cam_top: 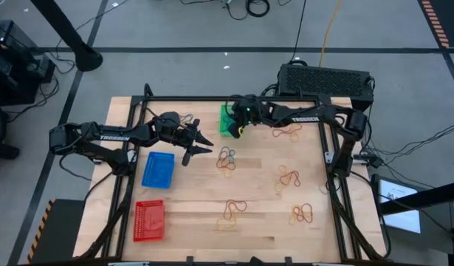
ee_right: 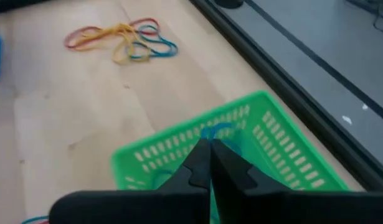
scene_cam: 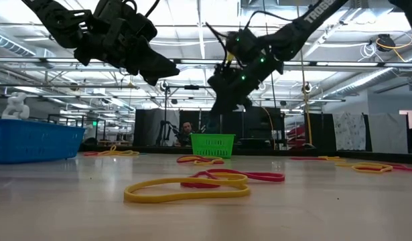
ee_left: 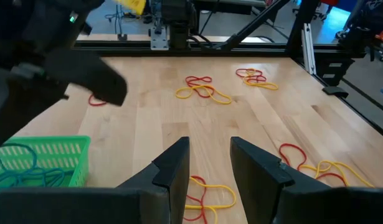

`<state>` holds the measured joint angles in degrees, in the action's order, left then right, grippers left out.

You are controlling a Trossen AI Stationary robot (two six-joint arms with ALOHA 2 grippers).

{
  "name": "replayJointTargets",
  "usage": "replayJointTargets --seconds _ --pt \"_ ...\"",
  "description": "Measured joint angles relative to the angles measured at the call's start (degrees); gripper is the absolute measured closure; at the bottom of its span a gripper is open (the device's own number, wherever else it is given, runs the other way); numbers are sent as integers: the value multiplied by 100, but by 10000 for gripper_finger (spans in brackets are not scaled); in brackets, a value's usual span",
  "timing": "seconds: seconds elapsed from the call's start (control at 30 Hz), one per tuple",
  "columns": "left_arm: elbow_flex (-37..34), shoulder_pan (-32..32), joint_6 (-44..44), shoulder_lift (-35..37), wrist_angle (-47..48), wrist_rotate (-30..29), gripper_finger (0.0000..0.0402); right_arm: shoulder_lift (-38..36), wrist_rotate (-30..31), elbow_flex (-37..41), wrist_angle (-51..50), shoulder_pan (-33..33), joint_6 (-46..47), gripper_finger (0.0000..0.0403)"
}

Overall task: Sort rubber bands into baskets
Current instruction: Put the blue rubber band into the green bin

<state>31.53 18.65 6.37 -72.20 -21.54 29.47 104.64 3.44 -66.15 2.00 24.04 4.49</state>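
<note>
The green basket (cam_top: 227, 122) stands at the table's far middle with teal bands (ee_left: 20, 168) lying in it. The blue basket (cam_top: 158, 168) and the red basket (cam_top: 149, 220) stand at the left. Rubber bands lie in loose red and yellow clumps on the wood (cam_top: 227, 159) (cam_top: 289, 177) (cam_top: 234, 210). My right gripper (ee_right: 210, 163) is shut just above the green basket (ee_right: 241, 149), and no band shows between its fingers. My left gripper (ee_left: 207, 171) is open and empty, raised above the table (scene_cam: 167, 70) between the blue basket and the middle clump, over a red-yellow band (ee_left: 203, 196).
More band clumps lie at the far right (cam_top: 288, 133) and near right (cam_top: 302, 214). A large black box (cam_top: 326, 80) stands behind the table's far edge. Black frame rails (cam_top: 331, 148) run along the table's sides. A red and yellow band clump lies at the near middle.
</note>
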Motion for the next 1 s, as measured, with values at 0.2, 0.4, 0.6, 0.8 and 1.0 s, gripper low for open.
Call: replayJointTargets --seconds 0.2,0.4,0.6,0.8,1.0 --pt "0 0 0 0 0 0 278 186 -8 0 -23 115 236 402" --pt "0 0 0 0 2 0 278 214 -28 0 -11 109 236 400" --pt "0 0 0 0 4 0 278 214 -24 0 -9 111 236 368" --pt "0 -2 0 0 4 0 278 214 -24 0 -28 111 236 324" --pt "0 -2 0 0 23 0 278 145 -39 -2 -73 111 109 297"
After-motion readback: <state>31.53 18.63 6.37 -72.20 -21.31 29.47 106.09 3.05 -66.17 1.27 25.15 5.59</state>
